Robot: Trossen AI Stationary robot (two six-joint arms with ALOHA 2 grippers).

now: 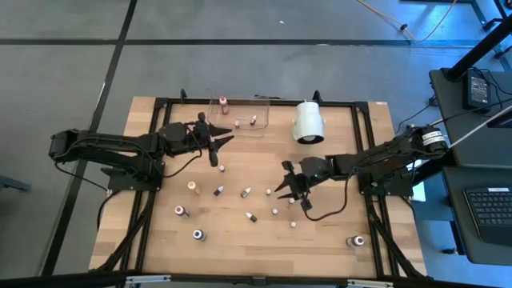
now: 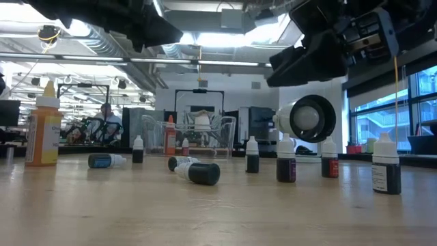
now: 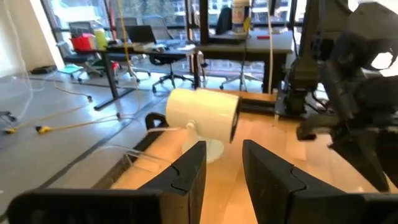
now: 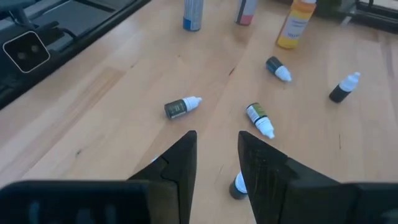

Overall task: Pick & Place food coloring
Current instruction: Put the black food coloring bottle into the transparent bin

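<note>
1. two arms work over the wooden table [image 1: 160,240]. in the high view the left gripper [image 1: 225,138] hangs near the clear tray [image 1: 258,128] at the far edge, and the right gripper [image 1: 285,181] hangs over the middle of the table among the food coloring bottles [image 1: 246,192].
2. only the left wrist view shows that gripper's fingers [image 3: 189,174] parted with a bare gap between them, holding nothing, aimed toward the white cylinder [image 3: 202,113] lying on its side.
3. only the right wrist view shows its fingers [image 4: 180,158] a little apart and empty, low above the wood, with one small vial [image 4: 238,185] standing just beside one fingertip.
4. that same view shows three dark vials lying down, another standing, and three taller bottles at the far side, among them an orange one [image 4: 296,23].
5. about a dozen bottles show loose on the wood in the high view, well apart from each other, plus a blue-topped one [image 1: 357,240] alone near the right front corner.
6. three bottles stand inside or at the tray in the high view, one with a red top [image 1: 223,102].
7. the low view shows which are upright: a tall orange-and-white bottle [image 2: 43,126] at the left, several dark vials standing, and about three lying flat; a person [image 2: 106,116] sits far behind.
</note>
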